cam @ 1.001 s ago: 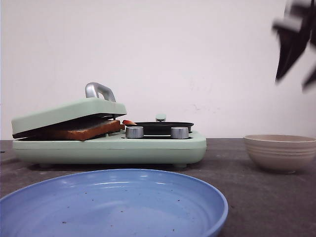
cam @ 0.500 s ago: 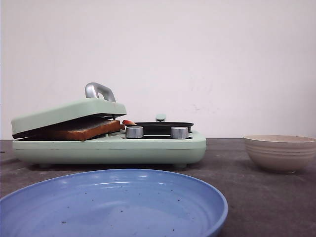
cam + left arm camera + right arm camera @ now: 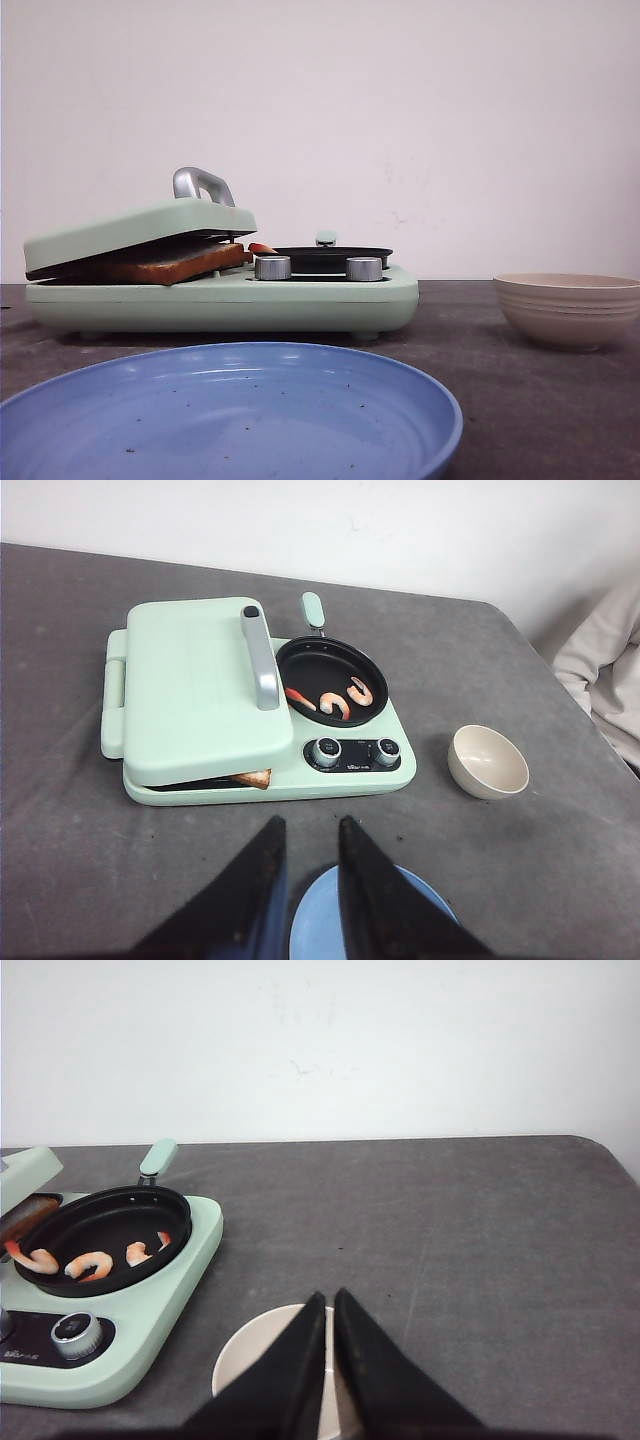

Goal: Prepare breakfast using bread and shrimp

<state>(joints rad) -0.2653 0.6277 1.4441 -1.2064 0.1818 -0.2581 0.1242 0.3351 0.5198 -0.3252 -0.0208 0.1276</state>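
Bread [image 3: 175, 263] sits at the left, pressed under the mint lid [image 3: 140, 228] of the breakfast maker [image 3: 300, 300]; I read toasting as under way. Just right of it, three shrimp [image 3: 330, 700] lie in the black pan [image 3: 331, 680], apparently cooking. Plating on the near blue plate [image 3: 230, 420] looks still to do; the beige bowl [image 3: 568, 308] stands far right. Front view shows only one shrimp tip and neither arm; wrist views show all three. Left gripper [image 3: 305, 845] slightly parted, holding nothing; right gripper [image 3: 328, 1318] nearly closed, empty, above the bowl.
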